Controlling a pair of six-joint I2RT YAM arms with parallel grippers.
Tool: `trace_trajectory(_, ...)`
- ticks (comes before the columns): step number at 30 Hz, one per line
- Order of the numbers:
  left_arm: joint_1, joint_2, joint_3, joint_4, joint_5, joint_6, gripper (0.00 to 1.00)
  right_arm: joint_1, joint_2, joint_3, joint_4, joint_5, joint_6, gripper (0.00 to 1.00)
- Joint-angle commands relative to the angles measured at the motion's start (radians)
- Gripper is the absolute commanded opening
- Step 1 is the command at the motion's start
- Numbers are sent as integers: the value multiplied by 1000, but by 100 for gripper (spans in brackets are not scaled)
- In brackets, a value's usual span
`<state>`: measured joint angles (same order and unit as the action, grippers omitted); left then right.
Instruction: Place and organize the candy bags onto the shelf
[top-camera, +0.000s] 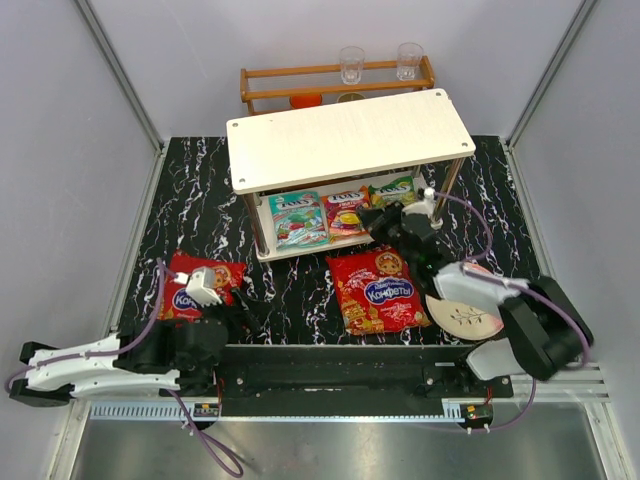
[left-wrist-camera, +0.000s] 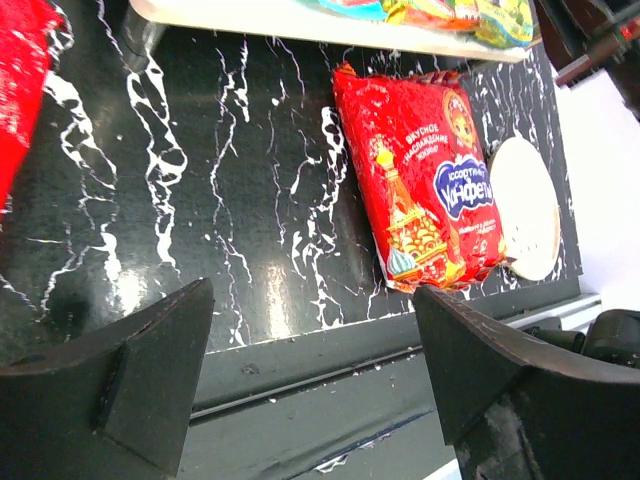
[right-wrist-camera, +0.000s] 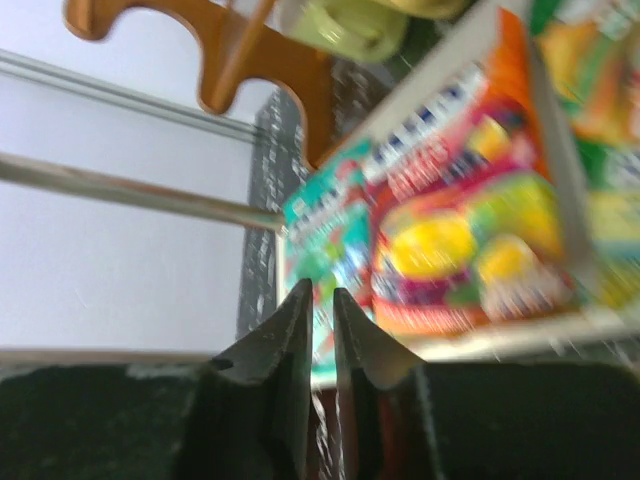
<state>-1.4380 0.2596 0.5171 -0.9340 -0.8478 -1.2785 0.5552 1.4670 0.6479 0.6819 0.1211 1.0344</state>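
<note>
The white shelf (top-camera: 350, 135) stands at the back of the black marbled table. Three small candy bags lie side by side on its lower board: teal (top-camera: 298, 218), red-orange (top-camera: 346, 212), green-yellow (top-camera: 392, 190). One large red bag (top-camera: 377, 290) lies flat in front of the shelf. Another large red bag (top-camera: 195, 283) lies at the left, partly under my left wrist. My left gripper (left-wrist-camera: 315, 330) is wide open and empty, raised near the table's front edge. My right gripper (right-wrist-camera: 322, 300) is at the lower board's front by the red-orange bag, jaws a narrow gap apart, holding nothing.
A brown wooden rack (top-camera: 330, 80) with two glasses (top-camera: 351, 62) stands behind the shelf. A round pink-and-cream plate (top-camera: 465, 315) lies right of the middle red bag, partly under my right arm. A metal shelf post (right-wrist-camera: 130, 188) crosses left of the right fingers. Grey walls enclose the table.
</note>
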Motion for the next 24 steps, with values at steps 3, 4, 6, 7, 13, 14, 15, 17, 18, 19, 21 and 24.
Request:
trace_trajectory(3,-4,213,-58,260,105,13,84,-1,-527,-177,-563,55,-65,40)
trace_trajectory(4,-12,246,-61,312,102,1,84,-1,-596,-183,-659,99,-76,43)
trace_trajectory(6,-45,341,-66,375,64,-2,84,-1,-779,-185,-929,147,-68,52)
trace_trajectory(7,-54,372,-63,441,52,10,85,-3,-831,-185,-1002,199,-45,56)
trace_trajectory(13,-61,607,-69,765,41,53,89,-1,-956,-162,-1303,247,-10,76)
trace_trajectory(14,-61,628,-80,812,49,57,89,-1,-947,-169,-1294,235,-11,78)
trace_trajectory(15,-61,648,-84,898,52,65,91,-1,-923,-189,-1282,221,-14,78)
trace_trajectory(17,-62,705,-98,980,58,77,93,-3,-887,-209,-1233,197,-28,80)
trace_trajectory(18,-61,722,-103,1050,61,85,96,-1,-876,-234,-1213,187,-39,80)
trace_trajectory(19,-59,748,-112,1086,64,88,98,-1,-867,-246,-1187,166,-45,81)
trace_trajectory(21,-59,771,-120,1161,73,99,99,-3,-844,-281,-1125,146,-54,81)
trace_trajectory(24,-55,819,-115,1181,72,85,99,-3,-814,-309,-1085,138,-65,81)
